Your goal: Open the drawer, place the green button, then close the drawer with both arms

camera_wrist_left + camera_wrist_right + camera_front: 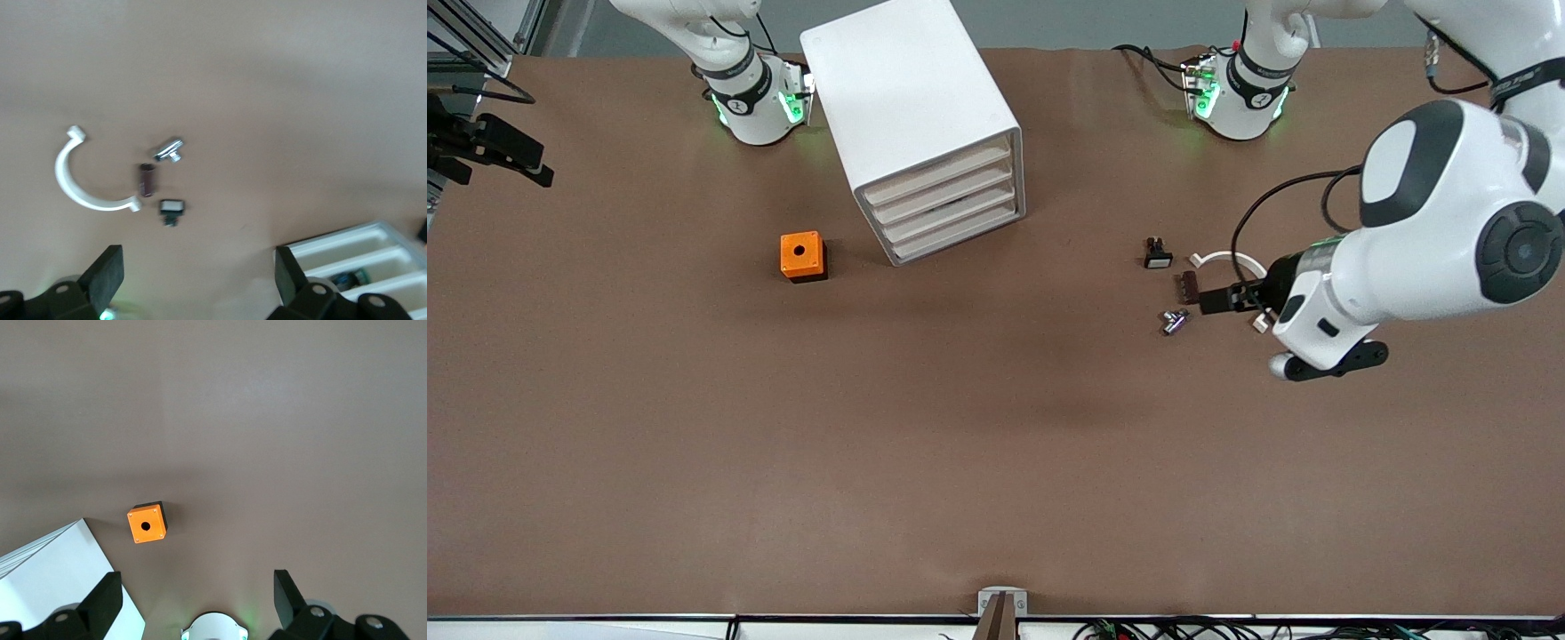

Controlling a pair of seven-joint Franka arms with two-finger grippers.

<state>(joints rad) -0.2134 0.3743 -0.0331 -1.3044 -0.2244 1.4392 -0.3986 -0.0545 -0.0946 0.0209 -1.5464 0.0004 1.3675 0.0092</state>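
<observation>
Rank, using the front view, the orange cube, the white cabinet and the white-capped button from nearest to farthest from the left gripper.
The left gripper hangs open over the small parts at the left arm's end.
1. white-capped button, just beside those parts.
2. white cabinet, mid-table near the bases.
3. orange cube, beside the cabinet toward the right arm's end.

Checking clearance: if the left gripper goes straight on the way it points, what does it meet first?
Probably the small dark brown part just ahead of the left gripper, whose jaws are open; it is well above the table, and whether it would meet the part or pass over it is unclear.
</observation>
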